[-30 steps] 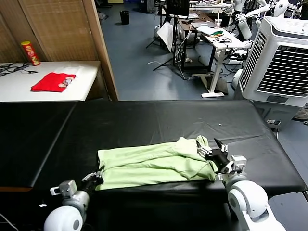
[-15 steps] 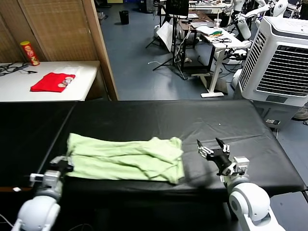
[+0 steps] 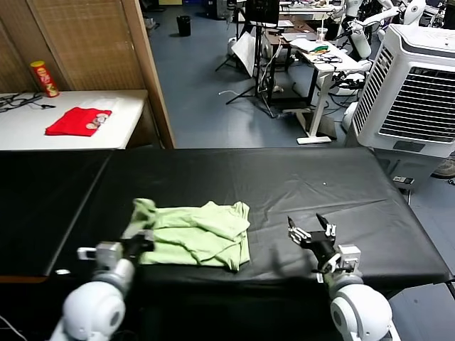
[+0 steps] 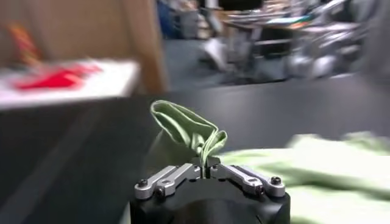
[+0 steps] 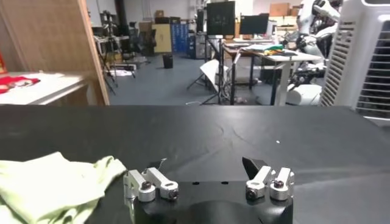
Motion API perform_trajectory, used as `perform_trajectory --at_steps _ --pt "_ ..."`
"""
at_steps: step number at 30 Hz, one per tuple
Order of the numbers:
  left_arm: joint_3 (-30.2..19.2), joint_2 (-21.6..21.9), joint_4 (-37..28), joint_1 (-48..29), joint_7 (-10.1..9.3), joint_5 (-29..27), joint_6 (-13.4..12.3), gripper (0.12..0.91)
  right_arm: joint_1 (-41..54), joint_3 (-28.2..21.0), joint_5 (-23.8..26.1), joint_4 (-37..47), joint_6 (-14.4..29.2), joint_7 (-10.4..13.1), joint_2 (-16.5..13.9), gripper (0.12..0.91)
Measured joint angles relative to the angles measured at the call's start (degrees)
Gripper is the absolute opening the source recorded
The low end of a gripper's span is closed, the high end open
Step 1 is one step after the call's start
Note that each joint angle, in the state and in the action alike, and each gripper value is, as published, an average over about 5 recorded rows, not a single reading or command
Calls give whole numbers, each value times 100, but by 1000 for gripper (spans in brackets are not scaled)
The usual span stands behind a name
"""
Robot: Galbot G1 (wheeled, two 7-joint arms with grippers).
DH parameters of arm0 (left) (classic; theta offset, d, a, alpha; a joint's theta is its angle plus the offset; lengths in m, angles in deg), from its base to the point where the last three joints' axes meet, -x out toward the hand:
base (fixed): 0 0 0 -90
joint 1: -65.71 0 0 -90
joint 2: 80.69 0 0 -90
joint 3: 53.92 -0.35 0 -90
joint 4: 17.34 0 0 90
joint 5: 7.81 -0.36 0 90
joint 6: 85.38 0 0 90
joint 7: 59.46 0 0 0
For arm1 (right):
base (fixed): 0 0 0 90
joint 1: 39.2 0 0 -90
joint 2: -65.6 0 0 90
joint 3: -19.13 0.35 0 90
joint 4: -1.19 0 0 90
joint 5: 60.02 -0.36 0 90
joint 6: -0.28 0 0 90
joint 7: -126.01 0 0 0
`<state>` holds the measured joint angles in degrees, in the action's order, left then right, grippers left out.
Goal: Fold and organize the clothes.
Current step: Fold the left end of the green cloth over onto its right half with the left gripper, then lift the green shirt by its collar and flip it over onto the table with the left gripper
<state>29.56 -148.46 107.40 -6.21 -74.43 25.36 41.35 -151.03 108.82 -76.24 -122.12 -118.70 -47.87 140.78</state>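
Already the pale green shirt (image 3: 193,234) is gathered into a rough, bunched bundle, lying on the black table (image 3: 284,177) toward the robot's left and close to the near edge. A corner of the cloth is pinched by the left gripper (image 3: 139,243) at the bundle's left end; in the left wrist view the jaws are seen closed narrowly on a raised fold of green fabric (image 4: 190,131), which stands up between them. The right gripper (image 3: 311,233) is held clear above the table well apart from the shirt on the robot's right, its fingers spread wide and nothing between them. The bundle is judged to be only partly folded: layers overlap and edges are uneven, with wrinkled flaps visible at the right end, and no neat rectangle has been formed. Collar, buttons and printed patch cannot be made out. What is left, by this judgement, is flattening, squaring the edges and placing the shirt tidily. On the white side table (image 3: 128,106) farther off, a small folded red garment (image 3: 78,121) and a red can (image 3: 44,78) are seen, untouched by either arm.
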Motion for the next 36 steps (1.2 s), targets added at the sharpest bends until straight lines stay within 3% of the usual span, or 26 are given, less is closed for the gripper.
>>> perform_trajectory --at_steps 7,15,20,23,28,31,34,36 --pt "-848 -587 -277 -646 -85 456 56 160 -150 112 185 99 44 -21 98 798" --pt "-1294 -1095 -725 -997 -41 233 -68 160 -97 101 196 179 45 -39 116 798" --pt "-1332 -1239 -884 -978 114 -79 -228 173 -22 -2 191 209 107 -199 89 798" --pt "-1333 -1312 -922 -939 218 -137 -302 276 34 -95 172 238 219 -396 39 798" --pt "-1279 -1464 -851 -838 371 -164 -418 561 207 -345 55 340 355 -721 -105 798" --pt "-1173 -1485 -716 -742 478 -377 -582 709 397 -563 -11 439 371 -798 -204 798" --pt "-995 -1390 -596 -632 569 -790 -873 783 663 -846 63 603 366 -782 -244 798" --pt "-832 -1269 -570 -541 609 -1056 -1064 793 861 -1062 193 749 364 -777 -231 798"
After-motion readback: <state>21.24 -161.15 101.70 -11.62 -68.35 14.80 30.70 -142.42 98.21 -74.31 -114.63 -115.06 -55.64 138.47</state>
